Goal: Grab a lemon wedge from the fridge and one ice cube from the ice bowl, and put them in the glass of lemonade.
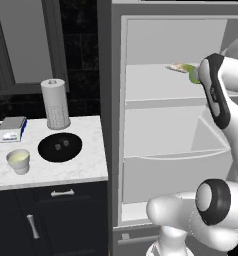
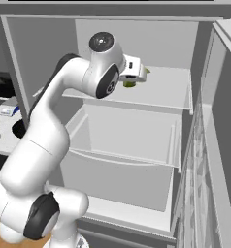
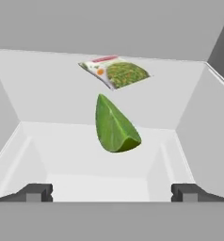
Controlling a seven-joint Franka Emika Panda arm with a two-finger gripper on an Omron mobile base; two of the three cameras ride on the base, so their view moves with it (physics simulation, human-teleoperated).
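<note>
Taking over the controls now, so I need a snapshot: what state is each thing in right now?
Fridge: door open, shelves exposed.
Wedge: on the fridge shelf, not held, ahead of the pincer.
Packet: flat on the same shelf, behind the wedge.
Pincer: open, empty.
Ice bowl: on the counter, two cubes inside.
Glass: upright on the counter, holds lemonade.
Paper towel roll: upright behind the bowl.
</note>
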